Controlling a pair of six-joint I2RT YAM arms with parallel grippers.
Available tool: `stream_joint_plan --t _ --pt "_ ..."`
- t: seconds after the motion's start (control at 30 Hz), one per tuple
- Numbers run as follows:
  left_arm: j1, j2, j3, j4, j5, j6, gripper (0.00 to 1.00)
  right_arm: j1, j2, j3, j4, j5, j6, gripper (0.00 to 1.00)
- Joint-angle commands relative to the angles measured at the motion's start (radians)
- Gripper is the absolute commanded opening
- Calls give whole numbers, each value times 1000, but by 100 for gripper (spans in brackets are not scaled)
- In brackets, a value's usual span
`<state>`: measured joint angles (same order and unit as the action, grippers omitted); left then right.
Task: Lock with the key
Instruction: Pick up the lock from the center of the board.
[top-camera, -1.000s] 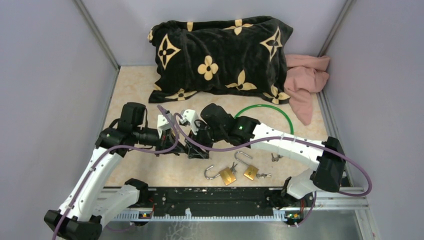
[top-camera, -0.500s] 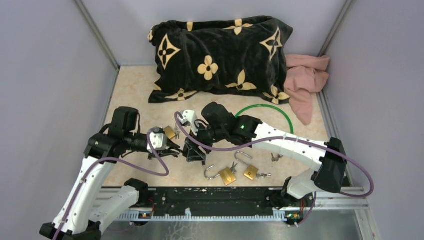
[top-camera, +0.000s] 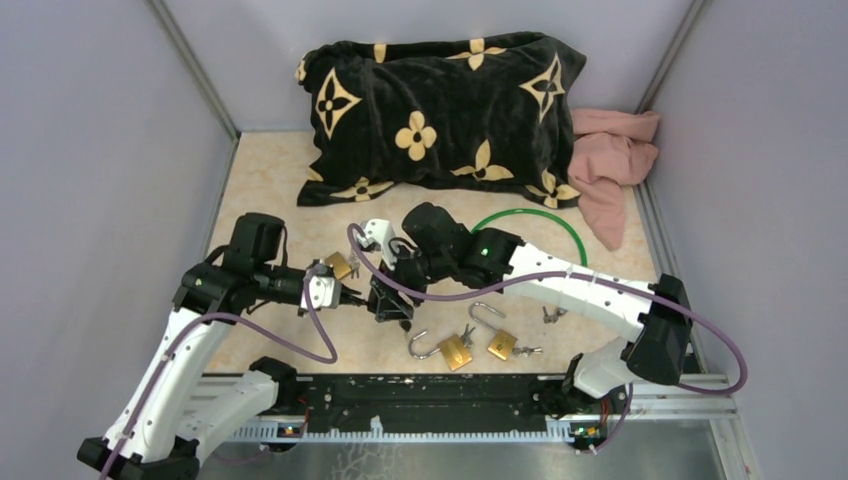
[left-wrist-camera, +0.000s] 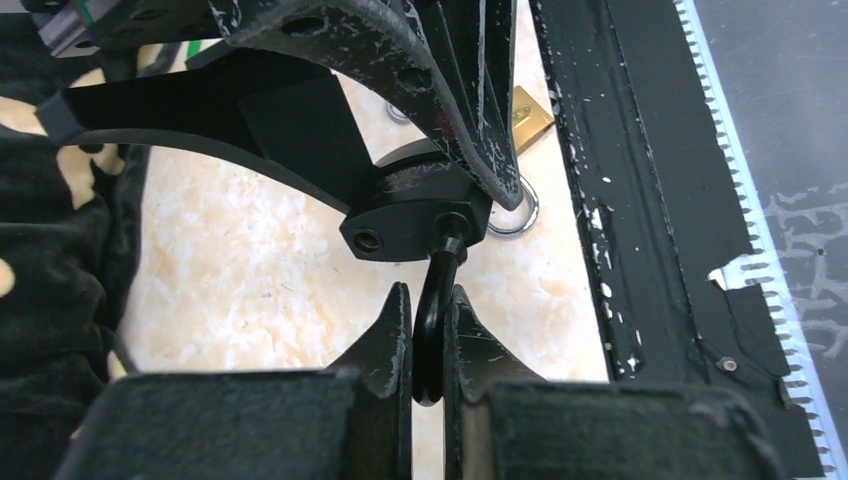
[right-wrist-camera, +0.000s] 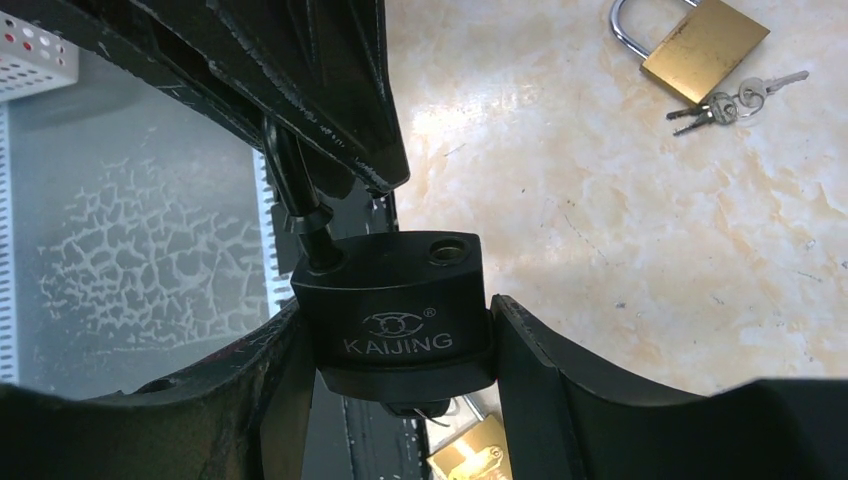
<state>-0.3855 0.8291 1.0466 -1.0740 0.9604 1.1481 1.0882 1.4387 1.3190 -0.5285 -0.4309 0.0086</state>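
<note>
A black padlock (right-wrist-camera: 395, 290) marked KAIJING sits between the fingers of my right gripper (right-wrist-camera: 400, 305), which is shut on its body. The padlock's shackle (left-wrist-camera: 432, 320) stands out of the body with one hole empty. My left gripper (left-wrist-camera: 428, 310) is shut on that shackle. In the top view both grippers, left (top-camera: 345, 293) and right (top-camera: 392, 290), meet at the padlock (top-camera: 385, 297) above the tabletop. The key is mostly hidden under the body; only a dark stub (right-wrist-camera: 420, 408) and a thin ring (left-wrist-camera: 518, 195) show.
Two open brass padlocks (top-camera: 455, 351) (top-camera: 501, 345) with keys lie near the front rail. A third brass padlock (top-camera: 340, 265) lies by my left wrist. Loose keys (top-camera: 552, 315), a green ring (top-camera: 530, 222), a black pillow (top-camera: 440, 110) and pink cloth (top-camera: 610, 160) lie further back.
My left gripper drew back to the left and opened a little, then came in again and shut on the shackle. The right gripper has kept its hold on the padlock body.
</note>
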Motion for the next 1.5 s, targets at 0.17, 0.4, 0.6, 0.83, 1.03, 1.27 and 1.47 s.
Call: stream_joint_plan --t 0.17,0.4,0.6,0.83,1.03,1.27,1.47 --pt "-19 -49 -18 234 -56 -154 0 11 -26 41 157 -90 19 44" --pt "-19 -46 -1 348 -99 -367 0 -8 -137 -120 289 -61 8 98" --pt "-19 -51 16 375 -31 -588 0 -67 -288 -338 479 -33 0 98" --pt "-17 -124 -54 621 57 -995 0 -139 -364 -564 946 -141 214 98" --pt "-3 -179 -149 752 87 -1171 0 -139 -348 -632 1189 -149 313 98" --pt "12 -217 -209 888 85 -1324 0 -132 -343 -643 1282 -153 346 87" --pt "22 -235 -254 1023 89 -1416 0 -119 -326 -658 1328 -132 371 81"
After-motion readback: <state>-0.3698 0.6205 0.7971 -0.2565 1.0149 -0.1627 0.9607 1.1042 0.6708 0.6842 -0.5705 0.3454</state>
